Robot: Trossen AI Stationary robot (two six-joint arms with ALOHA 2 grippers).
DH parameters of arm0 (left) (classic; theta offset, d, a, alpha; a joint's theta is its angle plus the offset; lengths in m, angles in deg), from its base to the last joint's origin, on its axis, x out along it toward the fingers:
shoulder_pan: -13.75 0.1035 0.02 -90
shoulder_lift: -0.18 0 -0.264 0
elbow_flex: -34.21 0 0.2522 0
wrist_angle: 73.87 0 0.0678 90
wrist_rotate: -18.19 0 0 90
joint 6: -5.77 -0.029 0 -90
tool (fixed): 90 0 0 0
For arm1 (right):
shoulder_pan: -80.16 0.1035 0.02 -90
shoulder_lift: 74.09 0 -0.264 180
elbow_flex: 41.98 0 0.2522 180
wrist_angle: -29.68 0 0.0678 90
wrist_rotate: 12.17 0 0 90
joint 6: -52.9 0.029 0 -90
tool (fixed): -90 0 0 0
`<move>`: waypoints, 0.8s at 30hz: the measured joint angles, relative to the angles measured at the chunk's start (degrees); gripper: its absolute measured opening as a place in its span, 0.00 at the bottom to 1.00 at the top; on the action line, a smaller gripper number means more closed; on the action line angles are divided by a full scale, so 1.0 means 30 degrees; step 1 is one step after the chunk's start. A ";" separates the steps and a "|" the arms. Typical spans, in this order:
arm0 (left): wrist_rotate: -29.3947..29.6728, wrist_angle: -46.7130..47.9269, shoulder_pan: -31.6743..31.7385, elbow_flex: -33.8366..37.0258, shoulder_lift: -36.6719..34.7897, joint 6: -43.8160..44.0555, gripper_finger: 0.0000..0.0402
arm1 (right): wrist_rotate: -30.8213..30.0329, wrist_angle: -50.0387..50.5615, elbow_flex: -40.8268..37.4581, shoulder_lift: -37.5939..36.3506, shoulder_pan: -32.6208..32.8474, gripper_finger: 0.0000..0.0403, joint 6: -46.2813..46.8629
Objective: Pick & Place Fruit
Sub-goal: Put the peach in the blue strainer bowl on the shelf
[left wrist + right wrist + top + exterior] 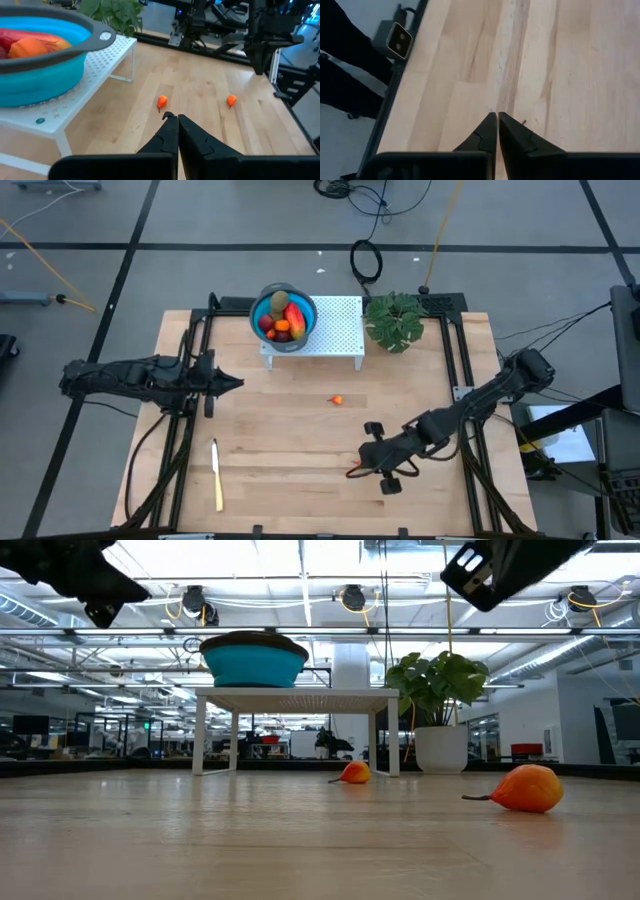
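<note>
A: We are seeing most of the fruit (282, 320) sitting in the blue bowl (305, 315) on the white stand (335, 330) at the far edge of the worktop (290, 440). One small orange piece (338, 399) is lying alone on open wood near the middle.

B: We are also spotting a second orange piece (527, 788) lying just beside the right gripper (368, 468), which is hovering over the near right area with its jaws pressed together and holding nothing.

A: We are finding the left gripper (235, 382) waiting by the left edge, jaws likewise closed and empty. The knife (216, 473) is lying near the front left; the plant (395, 320) is standing beside the stand.
</note>
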 joint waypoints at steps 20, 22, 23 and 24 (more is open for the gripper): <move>-0.0606 0.0362 0.0000 0.0000 -0.0276 -0.0442 0.04 | 0.1064 0.0838 -0.1085 0.0218 -0.0058 0.50 0.2483; -0.0606 0.0362 0.0000 0.0000 -0.0276 -0.0384 0.04 | 0.0968 0.0771 -0.1328 0.0218 -0.0118 0.52 0.2467; -0.0606 0.0355 0.0000 0.0000 -0.0276 -0.0276 0.04 | 0.0980 0.0768 -0.1482 0.0218 -0.0155 0.52 0.2454; -0.0606 0.0355 0.0000 0.0000 -0.0276 -0.0274 0.04 | 0.0973 0.0666 -0.1660 0.0218 -0.0183 0.53 0.2453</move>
